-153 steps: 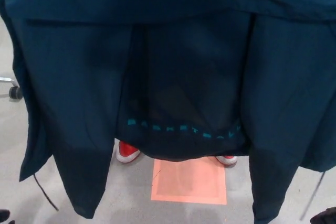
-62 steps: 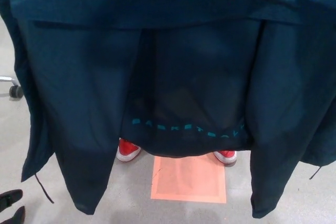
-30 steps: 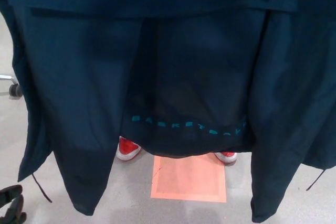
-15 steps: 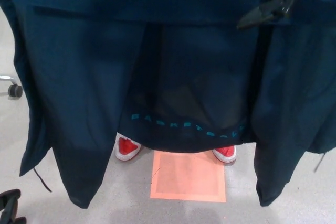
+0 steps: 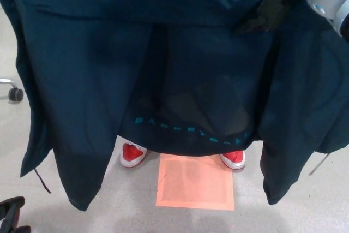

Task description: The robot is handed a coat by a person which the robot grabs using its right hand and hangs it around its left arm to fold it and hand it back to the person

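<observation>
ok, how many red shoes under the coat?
2. One red shoe sticks out under the coat at the picture-left corner of the orange floor patch, the other shoe at its picture-right corner; both partly covered.

Single head view, looking down, close against coat (image 5: 82, 80), floor (image 5: 82, 214) beneath

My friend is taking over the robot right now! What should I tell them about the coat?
Right hand: up at the coat's top edge, on the picture's right. I cannot tell if it has gripped.
Left hand: low in the bottom corner, apart from the coat. Only part of it shows.
Coat: hangs spread out in front of the robot. The person's red shoes show under its hem, beside an orange floor square.
Done: the coat is offered and the right hand is at it.
Left: make the grip sure, drape the coat over the left arm, fold it, hand it back.
</observation>
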Motion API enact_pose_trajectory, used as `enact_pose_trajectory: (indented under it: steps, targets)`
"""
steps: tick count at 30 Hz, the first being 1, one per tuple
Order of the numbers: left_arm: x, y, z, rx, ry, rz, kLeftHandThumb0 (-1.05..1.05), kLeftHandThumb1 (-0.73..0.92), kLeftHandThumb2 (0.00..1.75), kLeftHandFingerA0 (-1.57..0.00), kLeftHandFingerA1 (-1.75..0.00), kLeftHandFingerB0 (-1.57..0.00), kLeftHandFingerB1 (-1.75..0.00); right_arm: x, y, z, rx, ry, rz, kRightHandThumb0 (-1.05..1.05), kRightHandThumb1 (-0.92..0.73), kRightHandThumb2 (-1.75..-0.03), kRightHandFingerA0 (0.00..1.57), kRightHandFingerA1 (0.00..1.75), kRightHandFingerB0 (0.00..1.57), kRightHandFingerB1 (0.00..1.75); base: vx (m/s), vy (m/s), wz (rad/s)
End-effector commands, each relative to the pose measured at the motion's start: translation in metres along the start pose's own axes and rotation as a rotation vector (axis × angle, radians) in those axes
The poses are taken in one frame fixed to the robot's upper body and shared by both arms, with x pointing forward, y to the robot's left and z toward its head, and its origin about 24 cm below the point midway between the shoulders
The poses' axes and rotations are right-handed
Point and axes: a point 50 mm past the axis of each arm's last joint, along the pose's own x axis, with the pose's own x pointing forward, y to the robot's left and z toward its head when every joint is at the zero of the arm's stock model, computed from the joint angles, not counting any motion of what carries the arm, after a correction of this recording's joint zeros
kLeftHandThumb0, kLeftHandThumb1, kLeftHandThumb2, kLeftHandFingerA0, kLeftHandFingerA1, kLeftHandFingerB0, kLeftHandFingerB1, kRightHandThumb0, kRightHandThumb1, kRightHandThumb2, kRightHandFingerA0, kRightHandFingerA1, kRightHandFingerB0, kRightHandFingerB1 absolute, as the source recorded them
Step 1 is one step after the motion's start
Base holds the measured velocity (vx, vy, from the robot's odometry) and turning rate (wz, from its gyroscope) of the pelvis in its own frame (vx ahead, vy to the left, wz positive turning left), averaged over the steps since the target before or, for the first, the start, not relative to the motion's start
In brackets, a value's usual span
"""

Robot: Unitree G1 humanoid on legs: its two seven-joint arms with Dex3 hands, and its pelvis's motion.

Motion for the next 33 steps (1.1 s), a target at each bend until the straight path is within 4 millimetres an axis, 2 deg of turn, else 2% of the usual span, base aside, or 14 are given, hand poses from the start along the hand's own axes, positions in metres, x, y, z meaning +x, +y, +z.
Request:
enact_pose_trajectory:
  steps: [1, 2, 10, 11, 12, 13, 18, 22, 24, 26, 28, 30, 31, 33]
  targets:
    - [-0.003, 0.005, 0.003, 0.019, -0.044, 0.006, -0.68, 0.92, 0.68, -0.41, -0.40, -0.28, -0.36, 0.019, 0.012, 0.015, -0.105, -0.153, -0.604, -0.31, -0.80, -0.64, 0.83, 0.62, 0.76, 0.55, 0.00, 0.000, 0.00]
    - [-0.003, 0.004, 0.003, 0.013, -0.043, 0.001, -0.70, 0.88, 0.68, -0.39, -0.40, -0.25, -0.35, 0.017, 0.011, 0.014, -0.111, -0.156, -0.679, -0.34, -0.80, -0.63, 0.83, 1.08, 0.78, 0.69, 0.00, 0.000, 0.00]
    - [-0.003, -0.001, 0.007, 0.008, -0.074, -0.059, -0.68, 0.91, 0.67, -0.36, -0.37, -0.25, -0.34, -0.006, -0.021, 0.010, 0.094, -0.183, -0.970, -0.36, -0.88, -0.66, 0.78, 0.54, 0.71, 0.51, 0.00, 0.000, 0.00]
    - [-0.003, -0.001, 0.007, 0.000, -0.080, -0.066, -0.73, 0.74, 0.94, -0.31, -0.47, -0.23, -0.45, -0.009, -0.024, 0.010, 0.128, -0.203, -0.995, -0.34, -0.86, -0.65, 0.86, 0.58, 0.75, 0.53, 0.00, 0.000, 0.00]
    - [-0.003, -0.002, 0.008, -0.006, -0.084, -0.072, -0.73, 0.74, 0.94, -0.31, -0.47, -0.23, -0.45, -0.011, -0.026, 0.011, 0.147, -0.220, -1.015, -0.34, -0.86, -0.65, 0.86, 0.58, 0.75, 0.53, 0.00, 0.000, 0.00]
    - [-0.003, -0.004, 0.009, -0.017, -0.108, -0.090, -0.70, 0.84, 0.66, -0.41, -0.40, -0.28, -0.35, -0.016, -0.032, 0.011, 0.185, -0.244, -1.027, -0.35, -0.84, -0.65, 0.94, 0.57, 0.81, 0.53, 0.00, 0.000, 0.00]
    - [-0.004, -0.008, 0.016, -0.002, -0.161, -0.147, -0.67, 0.85, 0.66, -0.39, -0.39, -0.28, -0.35, -0.032, -0.051, 0.015, 0.141, -0.253, -1.061, -0.32, -0.80, -0.64, 1.02, 0.64, 0.89, 0.59, 0.00, 0.000, 0.00]
    - [-0.003, -0.011, 0.023, 0.008, -0.179, -0.174, -0.66, 0.81, 0.65, -0.41, -0.40, -0.31, -0.36, -0.048, -0.069, 0.018, 0.085, -0.238, -1.108, -0.32, -0.90, -0.66, 0.89, 1.06, 0.78, 0.93, 0.00, 0.000, 0.00]
    - [-0.003, -0.011, 0.026, 0.006, -0.184, -0.195, -0.66, 0.81, 0.66, -0.40, -0.39, -0.29, -0.35, -0.054, -0.076, 0.019, 0.053, -0.227, -1.140, -0.29, -0.91, -0.66, 0.84, 0.86, 0.76, 0.78, 0.00, 0.000, 0.00]
    - [-0.004, -0.012, 0.028, 0.000, -0.197, -0.216, -0.66, 0.81, 0.65, -0.39, -0.40, -0.28, -0.35, -0.059, -0.081, 0.020, 0.059, -0.224, -1.164, -0.31, -0.90, -0.66, 0.85, 1.01, 0.75, 0.86, 0.00, 0.000, 0.00]
    - [-0.009, -0.014, 0.033, -0.010, -0.241, -0.278, -0.66, 0.77, 0.64, -0.42, -0.41, -0.34, -0.37, -0.071, -0.092, 0.023, 0.070, -0.233, -1.220, -0.26, -0.81, -0.64, 0.93, 0.80, 0.82, 0.62, 0.00, 0.000, 0.00]
    - [-0.011, -0.015, 0.035, -0.009, -0.257, -0.308, -0.67, 0.76, 0.64, -0.43, -0.41, -0.35, -0.37, -0.076, -0.095, 0.025, 0.039, -0.235, -1.248, -0.27, -0.82, -0.63, 0.93, 0.85, 0.81, 0.64, 0.00, 0.000, 0.00]
    - [-0.015, -0.016, 0.038, 0.019, -0.272, -0.340, -0.64, 0.62, 1.00, -0.37, -0.55, -0.20, -0.46, -0.079, -0.098, 0.026, 0.053, -0.249, -1.261, -0.25, -0.82, -0.64, 0.97, 1.05, 0.90, 0.74, 0.00, 0.000, 0.00]
    - [-0.021, -0.017, 0.042, 0.055, -0.286, -0.368, -0.62, 0.61, 0.99, -0.34, -0.55, -0.16, -0.46, -0.082, -0.102, 0.029, 0.034, -0.252, -1.260, -0.30, -0.86, -0.65, 0.94, 1.14, 0.86, 0.83, 0.00, 0.000, 0.00]
